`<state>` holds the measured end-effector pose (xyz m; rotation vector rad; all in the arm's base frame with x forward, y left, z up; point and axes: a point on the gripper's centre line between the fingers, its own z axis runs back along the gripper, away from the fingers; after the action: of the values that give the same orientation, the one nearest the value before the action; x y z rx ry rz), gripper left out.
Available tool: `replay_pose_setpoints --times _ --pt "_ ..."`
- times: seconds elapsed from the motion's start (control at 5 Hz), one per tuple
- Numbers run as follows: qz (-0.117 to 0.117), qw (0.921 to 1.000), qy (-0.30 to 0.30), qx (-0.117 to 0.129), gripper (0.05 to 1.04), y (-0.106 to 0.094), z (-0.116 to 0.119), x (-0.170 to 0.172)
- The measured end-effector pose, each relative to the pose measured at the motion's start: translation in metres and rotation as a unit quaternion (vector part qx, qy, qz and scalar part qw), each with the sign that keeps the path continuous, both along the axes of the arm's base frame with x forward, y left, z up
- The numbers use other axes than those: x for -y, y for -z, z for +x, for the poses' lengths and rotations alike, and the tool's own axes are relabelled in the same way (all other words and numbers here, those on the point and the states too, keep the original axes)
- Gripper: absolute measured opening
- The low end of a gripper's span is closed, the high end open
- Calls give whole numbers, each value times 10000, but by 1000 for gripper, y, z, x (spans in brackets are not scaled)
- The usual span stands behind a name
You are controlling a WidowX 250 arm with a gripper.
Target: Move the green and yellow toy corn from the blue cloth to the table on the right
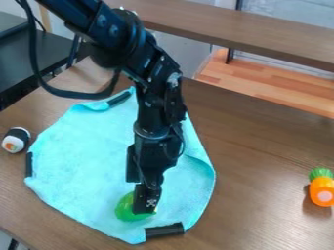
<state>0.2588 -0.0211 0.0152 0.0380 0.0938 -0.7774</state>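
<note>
The gripper (145, 197) hangs low over the front part of a light blue cloth (85, 161) on the brown table. Right at its lower end lies a green object (126, 209), partly hidden behind the gripper, and is not held. The cloth is spread out with its right edge curled up, and black strips sit at several of its edges, one of them (164, 230) in front and slightly to the right of the green object.
A toy sushi roll (15, 140) lies left of the cloth. An orange toy with a green top (322, 190) is at the table's right side. Behind the table (261, 146) runs a raised brown shelf (261, 35); a black surface stands at the upper left.
</note>
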Motion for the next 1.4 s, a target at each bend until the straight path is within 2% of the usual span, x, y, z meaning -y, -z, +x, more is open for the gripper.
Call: replay_pose_setpoints --times 0.2,0.4,0.6,0.8,1.0,1.2,1.4 --pt "6 10000 -1 40 999 7 -1 6" --pt "43 9999 -109 35 959 17 -2 8" --pt "174 9996 -178 105 785 21 -1 9" --pt "264 9994 -158 141 784 22 -3 10" --pt "187 9996 -207 55 784 21 -4 13" --pt "1 9996 -255 -139 784 13 -2 24" --pt "-275 9991 -325 -73 784 -5 16 45"
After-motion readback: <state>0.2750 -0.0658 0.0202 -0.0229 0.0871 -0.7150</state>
